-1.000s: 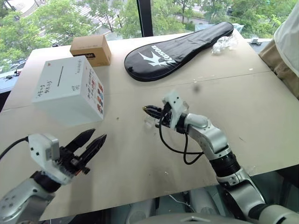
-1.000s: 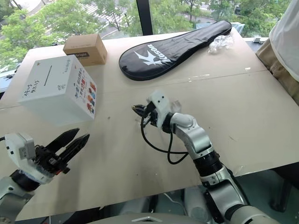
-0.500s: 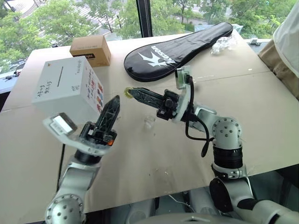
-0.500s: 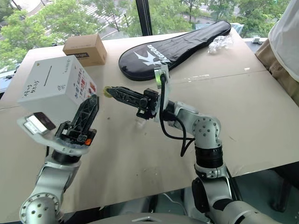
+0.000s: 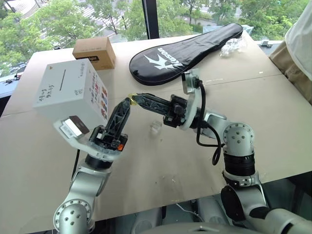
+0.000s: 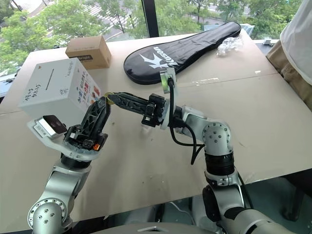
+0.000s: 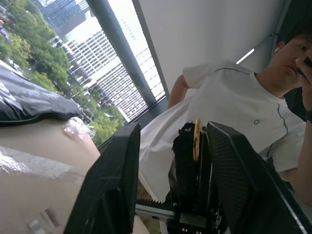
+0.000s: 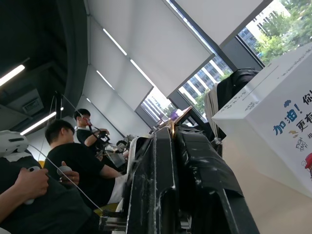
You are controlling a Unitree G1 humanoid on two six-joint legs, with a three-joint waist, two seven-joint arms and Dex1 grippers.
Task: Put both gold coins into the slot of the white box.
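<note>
The right claw [image 5: 132, 99], clamped on a gold coin [image 5: 131, 98] above the bench [image 5: 273, 112], meets the left claw [image 5: 125, 105], partly open around it. Close the left fully before releasing; the white box [image 5: 70, 92] waits left.

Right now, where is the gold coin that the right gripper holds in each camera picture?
Left eye: coin left of centre, beside the white box.
Right eye: coin left of centre, beside that box.
Left wrist: coin edge-on within the left gripper.
Right wrist: coin at right gripper tip, box beyond.
Landmark: white box.
</note>
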